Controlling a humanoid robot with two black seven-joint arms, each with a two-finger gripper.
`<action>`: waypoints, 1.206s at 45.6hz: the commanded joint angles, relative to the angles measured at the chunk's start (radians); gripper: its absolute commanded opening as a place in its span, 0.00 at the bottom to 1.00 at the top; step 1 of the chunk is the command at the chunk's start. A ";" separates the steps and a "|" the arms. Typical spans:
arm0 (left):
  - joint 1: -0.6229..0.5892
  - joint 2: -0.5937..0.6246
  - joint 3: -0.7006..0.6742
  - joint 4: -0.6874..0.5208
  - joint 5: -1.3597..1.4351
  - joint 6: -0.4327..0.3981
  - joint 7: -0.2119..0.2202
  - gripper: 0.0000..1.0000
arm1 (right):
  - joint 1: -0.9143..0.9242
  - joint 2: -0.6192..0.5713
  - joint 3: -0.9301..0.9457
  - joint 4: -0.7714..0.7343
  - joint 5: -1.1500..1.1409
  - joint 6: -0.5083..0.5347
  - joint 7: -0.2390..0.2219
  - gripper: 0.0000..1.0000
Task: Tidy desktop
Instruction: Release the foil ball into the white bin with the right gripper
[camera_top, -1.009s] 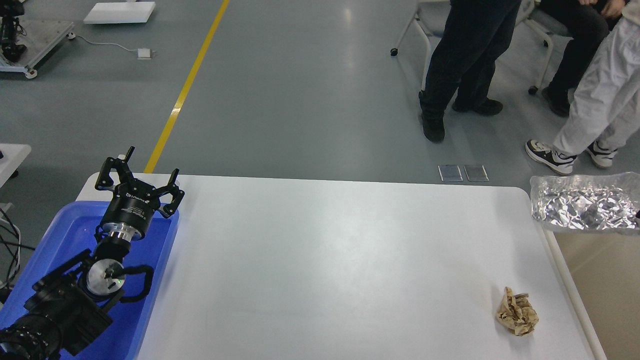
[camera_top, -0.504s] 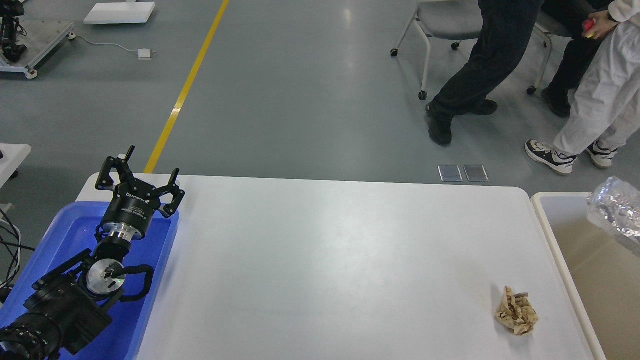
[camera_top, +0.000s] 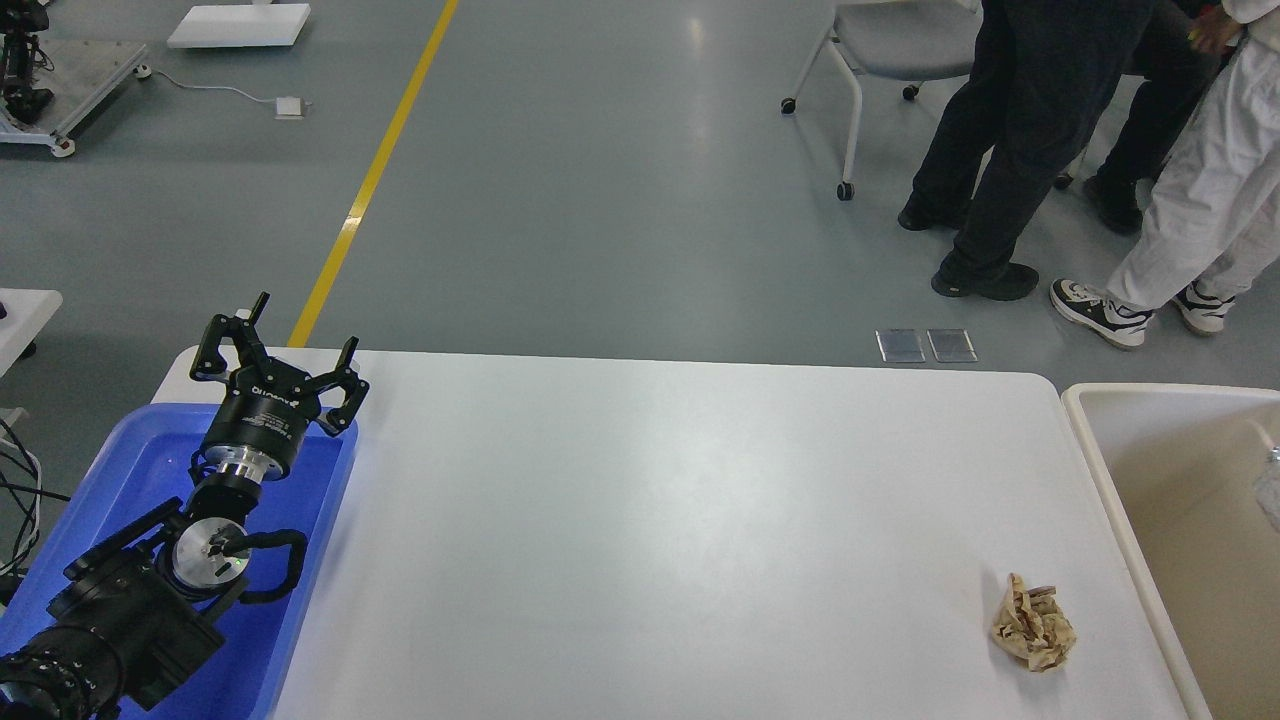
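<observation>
The white desktop (camera_top: 660, 520) fills the middle of the head view. A crumpled brown paper ball (camera_top: 1033, 622) lies near its front right corner. My left gripper (camera_top: 277, 345) is open and empty, held above the far end of the blue tray (camera_top: 120, 470) at the desktop's left edge. A sliver of crinkled clear-silver wrapper (camera_top: 1268, 492) shows at the right frame edge over the cream-beige tub (camera_top: 1180, 500). My right gripper is out of view.
People's legs and a wheeled chair (camera_top: 900, 50) stand on the grey floor beyond the far right of the desktop. A yellow floor line (camera_top: 370, 180) runs at the far left. Another white table corner (camera_top: 25, 310) shows at the left.
The silver wrapper has moved right and down from above the tub's far corner, now almost out of frame. The person in dark trousers stepped right. My left arm has not moved.
</observation>
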 joint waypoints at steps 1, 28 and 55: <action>0.001 0.000 -0.001 0.000 0.000 0.001 0.000 1.00 | -0.012 0.014 0.019 -0.011 0.032 -0.026 -0.043 0.00; -0.001 0.000 -0.001 0.000 0.000 0.001 -0.001 1.00 | 0.059 0.043 0.011 -0.001 -0.055 -0.026 -0.041 0.00; -0.001 0.000 0.001 0.000 0.000 0.001 0.000 1.00 | 0.156 0.072 0.037 -0.004 -0.055 -0.026 -0.031 1.00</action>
